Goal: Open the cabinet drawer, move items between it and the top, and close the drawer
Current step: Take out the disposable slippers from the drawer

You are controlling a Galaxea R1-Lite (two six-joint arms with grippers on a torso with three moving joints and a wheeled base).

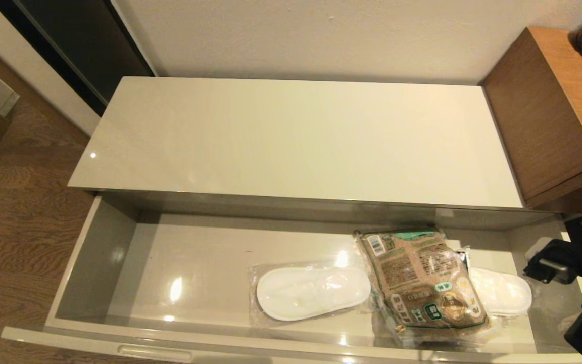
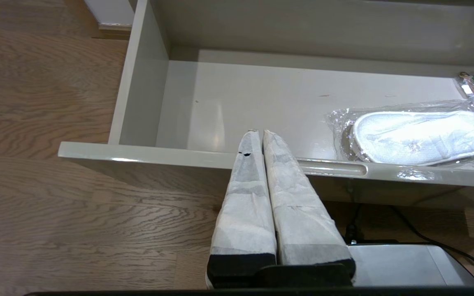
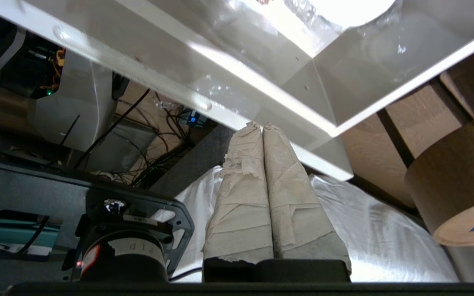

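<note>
Drawer open, transfer step pending
Right gripper, fingers clenched empty, beside cabinet drawer; must release before taking grain bag

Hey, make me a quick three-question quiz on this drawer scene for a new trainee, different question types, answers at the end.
1. True or false: the cabinet drawer is pulled open.
2. Multiple choice: what lies on the top of the low cabinet? A) the grain bag B) a slipper pack C) nothing visible
3. Fill in: the grain bag lies partly over a pack of white ____.

Key:
1. True. Its inside shows, with the grain bag and the slipper pack on its floor.
2. C.
3. Slippers: the second slipper pack sticks out from under the bag. Both the left gripper and the right gripper have their fingers shut and empty.
</note>
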